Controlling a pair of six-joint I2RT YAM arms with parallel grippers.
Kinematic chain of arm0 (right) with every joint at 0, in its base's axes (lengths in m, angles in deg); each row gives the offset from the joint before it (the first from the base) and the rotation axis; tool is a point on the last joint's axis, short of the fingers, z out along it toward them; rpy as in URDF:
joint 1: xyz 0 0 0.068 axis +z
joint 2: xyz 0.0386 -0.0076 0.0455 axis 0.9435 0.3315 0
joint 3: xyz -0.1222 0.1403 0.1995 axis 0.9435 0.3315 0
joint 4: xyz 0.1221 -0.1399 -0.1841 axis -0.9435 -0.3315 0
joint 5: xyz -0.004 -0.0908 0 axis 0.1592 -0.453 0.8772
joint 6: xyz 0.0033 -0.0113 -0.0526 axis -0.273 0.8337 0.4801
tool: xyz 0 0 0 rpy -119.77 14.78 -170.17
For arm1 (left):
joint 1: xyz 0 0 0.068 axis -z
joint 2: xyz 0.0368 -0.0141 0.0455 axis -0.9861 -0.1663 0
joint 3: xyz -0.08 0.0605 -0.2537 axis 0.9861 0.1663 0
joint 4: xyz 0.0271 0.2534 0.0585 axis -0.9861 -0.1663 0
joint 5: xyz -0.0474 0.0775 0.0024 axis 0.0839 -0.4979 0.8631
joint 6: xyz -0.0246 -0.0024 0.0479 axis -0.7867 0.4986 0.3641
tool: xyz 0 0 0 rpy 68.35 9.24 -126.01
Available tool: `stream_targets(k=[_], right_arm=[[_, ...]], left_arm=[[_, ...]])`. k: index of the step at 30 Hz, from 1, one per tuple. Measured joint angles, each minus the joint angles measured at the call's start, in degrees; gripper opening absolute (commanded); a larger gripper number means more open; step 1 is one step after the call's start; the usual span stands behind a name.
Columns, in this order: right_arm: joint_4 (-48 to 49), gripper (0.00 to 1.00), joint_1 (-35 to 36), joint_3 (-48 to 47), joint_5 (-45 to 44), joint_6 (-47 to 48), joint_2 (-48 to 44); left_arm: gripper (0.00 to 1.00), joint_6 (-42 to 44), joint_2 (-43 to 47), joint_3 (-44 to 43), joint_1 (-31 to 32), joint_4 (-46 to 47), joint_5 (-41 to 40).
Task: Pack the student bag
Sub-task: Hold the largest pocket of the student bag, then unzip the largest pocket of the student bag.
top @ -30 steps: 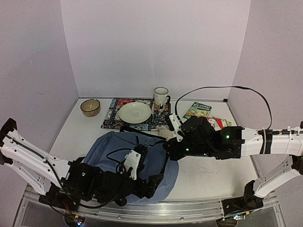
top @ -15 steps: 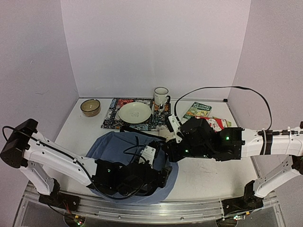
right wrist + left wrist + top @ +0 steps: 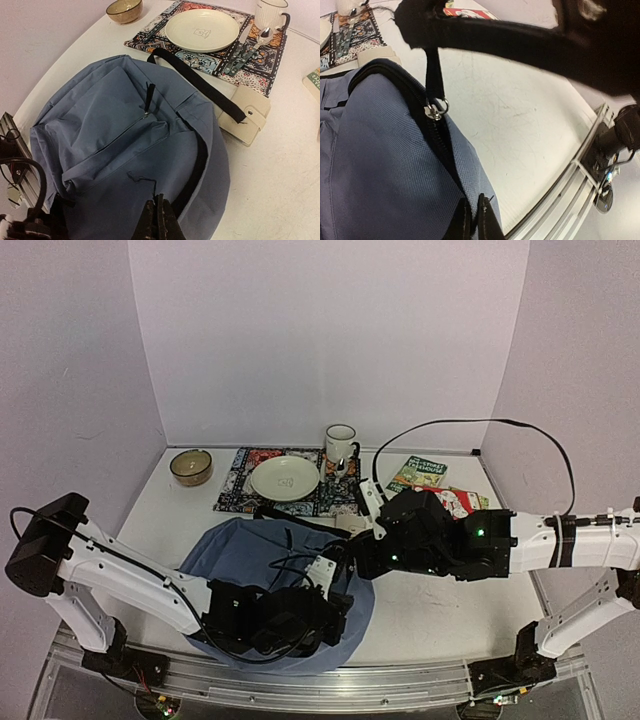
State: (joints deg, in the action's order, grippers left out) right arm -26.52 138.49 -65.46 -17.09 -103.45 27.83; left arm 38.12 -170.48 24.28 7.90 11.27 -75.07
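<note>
Starting at the near edge, my left gripper (image 3: 474,220) sits pressed together on the black zipper band where it runs along the near right rim of the student bag (image 3: 110,135). As I read it, it pinches that band and a bit of blue cloth. I take this grip as a way to hold the seam taut so the main zipper can be worked. The zipper pull (image 3: 436,109) lies just up the band from my fingers, and its black tab leads further up, to my right gripper.

The bag itself lies flat on the table (image 3: 440,610), front pocket up, near me and left of centre. It looks closed and slack, so I judge that packing has not begun.

My right gripper (image 3: 157,220) is at the bag's right rim, beside the same black band, with its tips pressed together. The black tab of the zipper pull is caught between them. It is probably there to draw the zipper along while the left gripper holds the seam.

Just beyond the bag, partly under a black strap, lies a cream wallet (image 3: 245,117), close enough to go in first. Behind it a patterned placemat (image 3: 265,65) carries a plate (image 3: 202,30), cutlery (image 3: 245,47) and a mug (image 3: 270,15). A bowl (image 3: 124,10) stands off the mat to the left, and a book (image 3: 418,472) lies to the far right.
</note>
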Motion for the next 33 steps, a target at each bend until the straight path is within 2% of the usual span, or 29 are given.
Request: stream_targets(k=[6,16,33], right_arm=[[-0.66,0.0,-3.65,-0.44,-0.43,1.3,2.16],[0.95,0.0,-8.75,-8.31,2.74,6.72,14.12],[1.78,0.0,-10.51,-23.65,14.83,10.42,33.45]], left_arm=[[0.0,-0.6,3.42,2.75,0.88,-0.49,2.86],[0.0,0.38,7.26,3.47,6.97,-6.23,3.04],[0.0,1.86,9.26,3.74,13.35,-12.24,-6.02]])
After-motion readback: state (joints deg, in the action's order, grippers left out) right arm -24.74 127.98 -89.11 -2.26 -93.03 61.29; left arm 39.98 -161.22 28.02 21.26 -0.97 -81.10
